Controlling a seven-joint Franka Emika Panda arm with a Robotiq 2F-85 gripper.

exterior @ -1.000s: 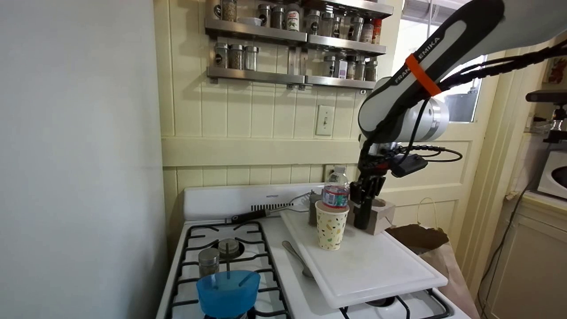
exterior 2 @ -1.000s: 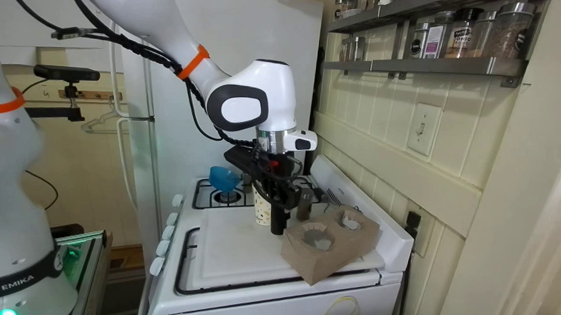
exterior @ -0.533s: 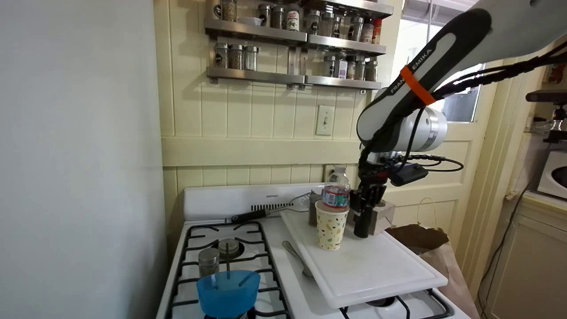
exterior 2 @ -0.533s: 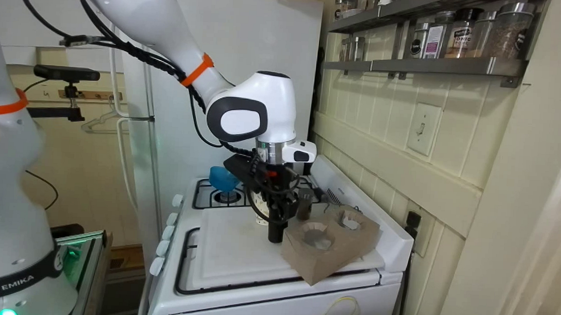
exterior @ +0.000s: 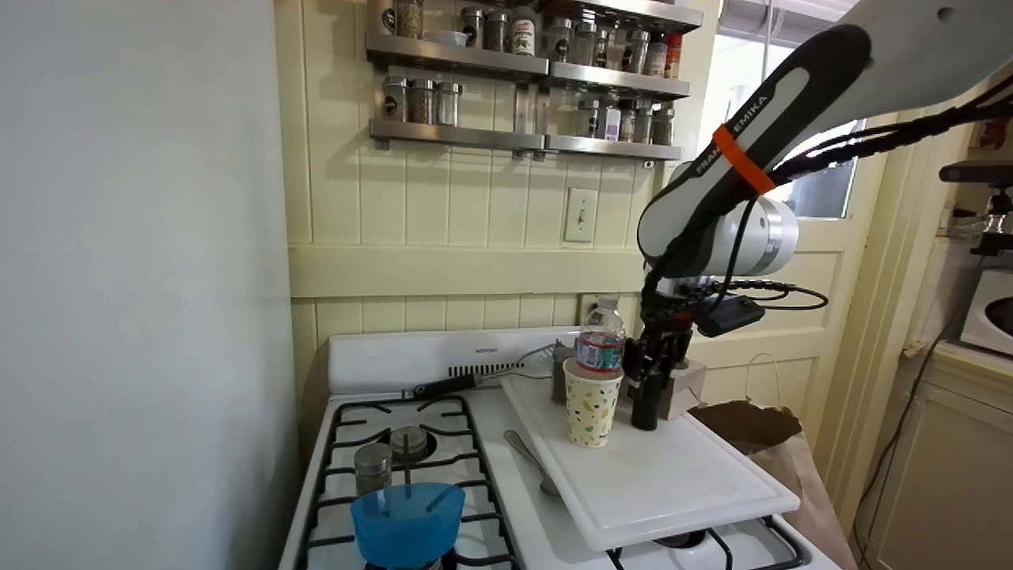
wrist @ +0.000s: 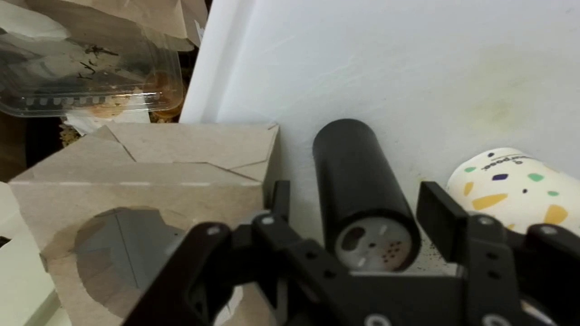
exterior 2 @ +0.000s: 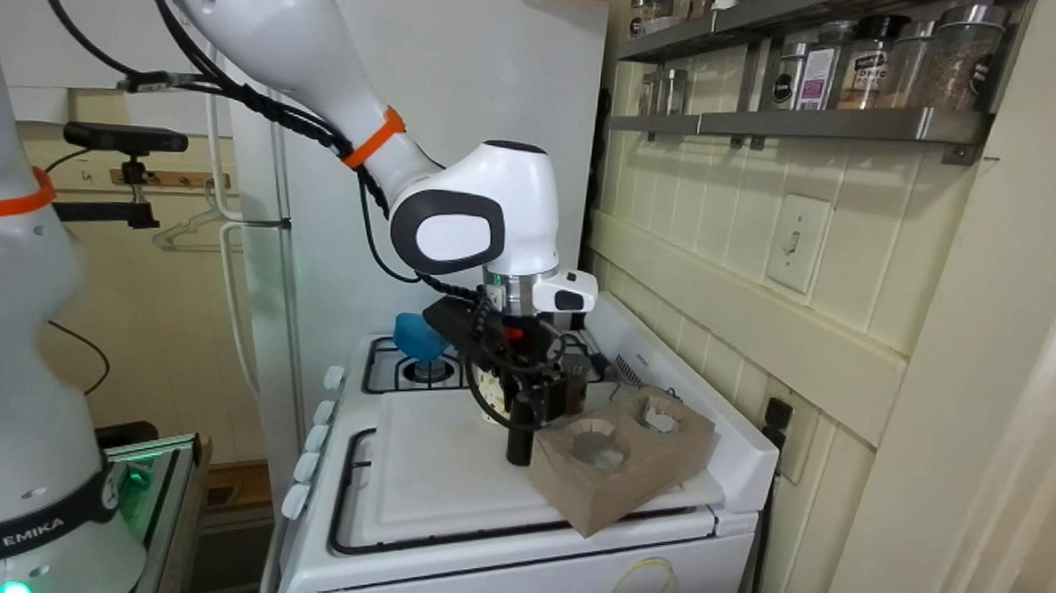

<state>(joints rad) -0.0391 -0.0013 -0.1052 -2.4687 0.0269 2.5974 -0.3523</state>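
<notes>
While the tool (wrist: 357, 203) hangs over a black shaker (wrist: 361, 188), its fingers (wrist: 439, 217) stand spread wide on either side of it, holding nothing; a pale strip shows between the shaker and the finger nearer the brown box (wrist: 149, 194). The shaker stands upright on a white board (exterior: 673, 483), between that box and a spotted cup (wrist: 503, 190), close to the box but not touching it in the wrist view. The board lies across the desk (exterior: 546, 522), here a stove. I judge the step in hand to be letting go of the shaker after setting it down, and the next move seems to call for lifting clear with care, since the finger on the cup side looks closer to the shaker than the other. Whether that finger touches the cup I cannot tell. Only the wrist view shows the shaker's cap (wrist: 376, 244), with small holes and one larger slot, and a clear tray (wrist: 127, 81) beyond the board's edge; in both exterior views the tool covers the cap, though the shaker's lower part is plain. A bottle (exterior: 600, 340) rises at the cup's mouth in an exterior view, a part that the wrist view cuts off. Two round holes (exterior 2: 599, 449) in the box's top show clearly in an exterior view.
</notes>
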